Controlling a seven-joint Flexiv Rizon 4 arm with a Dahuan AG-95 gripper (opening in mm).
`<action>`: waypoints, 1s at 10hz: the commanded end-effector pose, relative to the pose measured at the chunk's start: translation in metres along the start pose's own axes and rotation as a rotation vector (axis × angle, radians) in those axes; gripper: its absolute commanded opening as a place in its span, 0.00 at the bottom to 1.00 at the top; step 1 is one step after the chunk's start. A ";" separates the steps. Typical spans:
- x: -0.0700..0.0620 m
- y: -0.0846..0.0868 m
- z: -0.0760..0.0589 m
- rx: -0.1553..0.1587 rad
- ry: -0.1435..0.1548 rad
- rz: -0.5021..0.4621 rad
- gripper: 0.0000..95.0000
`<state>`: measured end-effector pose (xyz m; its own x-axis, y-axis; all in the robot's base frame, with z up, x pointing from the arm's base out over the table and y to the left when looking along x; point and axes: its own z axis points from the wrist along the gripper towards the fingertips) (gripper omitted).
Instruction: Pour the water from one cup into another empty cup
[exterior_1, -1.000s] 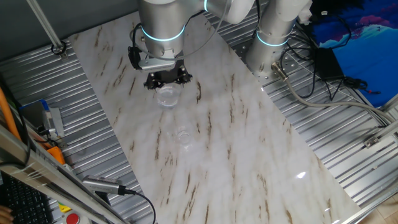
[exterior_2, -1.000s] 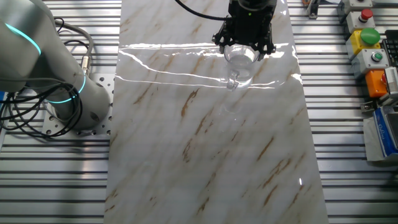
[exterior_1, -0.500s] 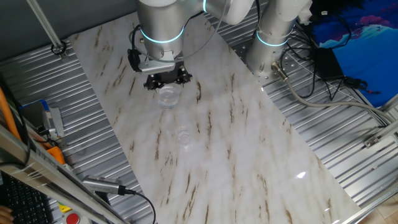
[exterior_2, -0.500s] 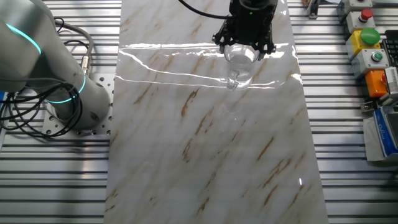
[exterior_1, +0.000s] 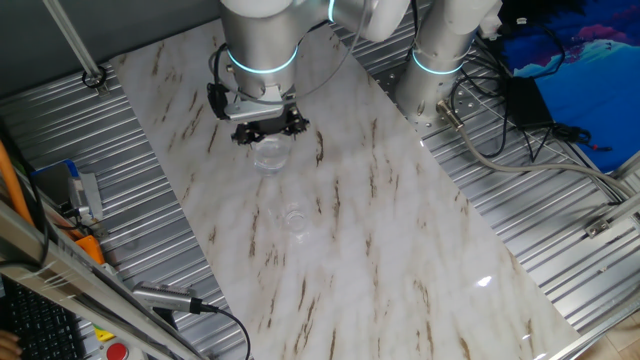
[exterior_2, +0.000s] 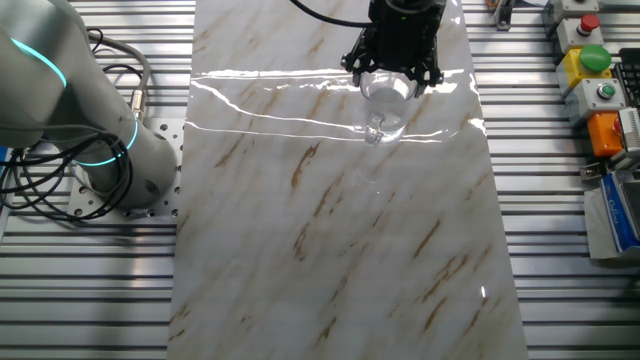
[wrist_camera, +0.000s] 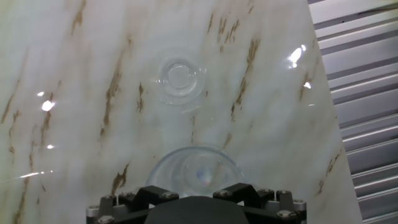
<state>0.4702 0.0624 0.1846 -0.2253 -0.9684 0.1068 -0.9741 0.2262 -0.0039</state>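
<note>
The larger clear tumbler (exterior_1: 269, 154) sits between the fingers of my gripper (exterior_1: 268, 130) near the far left of the marble table. It also shows in the other fixed view (exterior_2: 386, 89) and at the bottom of the hand view (wrist_camera: 195, 170). The gripper (exterior_2: 392, 72) looks shut on the tumbler, with black fingers (wrist_camera: 155, 194) on either side of it. The water cannot be made out through the glass. The smaller clear cup (exterior_1: 293, 217) stands upright a short way from the tumbler. In the hand view the smaller cup (wrist_camera: 179, 78) is straight ahead, and it is faint in the other fixed view (exterior_2: 375, 130).
The marble tabletop (exterior_1: 400, 250) lies on a ribbed metal bench (exterior_1: 540, 210). The arm's base (exterior_2: 110, 160) stands beside the table. A button box (exterior_2: 595, 70) and tools (exterior_1: 80, 195) lie along one table edge, and cables (exterior_1: 520, 120) lie behind the base.
The wrist has stayed still over the tumbler. The tumbler and the smaller cup stay about where they were.
</note>
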 end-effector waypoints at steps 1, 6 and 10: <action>-0.005 -0.005 0.004 -0.002 0.001 -0.011 0.00; -0.022 -0.011 0.018 -0.003 0.111 -0.017 0.00; -0.029 -0.007 0.024 0.021 0.226 -0.024 0.00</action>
<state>0.4820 0.0852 0.1583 -0.1973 -0.9302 0.3097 -0.9793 0.2014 -0.0190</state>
